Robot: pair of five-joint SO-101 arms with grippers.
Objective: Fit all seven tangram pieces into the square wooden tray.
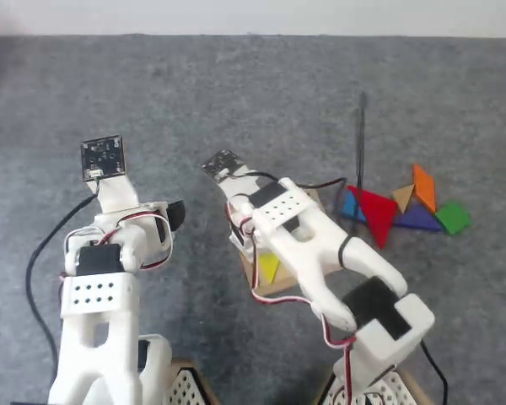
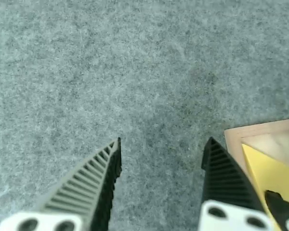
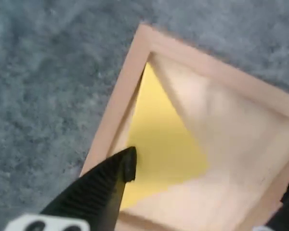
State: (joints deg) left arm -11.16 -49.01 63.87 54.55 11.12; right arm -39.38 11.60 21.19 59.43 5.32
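Left hand [image 2: 164, 140] spread wide above the grey felted bench [image 2: 135, 62], two black ribbed fingers [image 2: 103, 173] pointing to twelve o'clock, bare bench between them, wooden tray [image 2: 260, 130] corner at three o'clock just beside one finger, yellow piece [image 2: 274, 175] lying inside it

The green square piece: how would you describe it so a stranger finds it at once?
On the grey mat, loose pieces cluster to the right of the wooden tray. The green square piece lies at the cluster's outer end, beside the purple piece; it alone is green.
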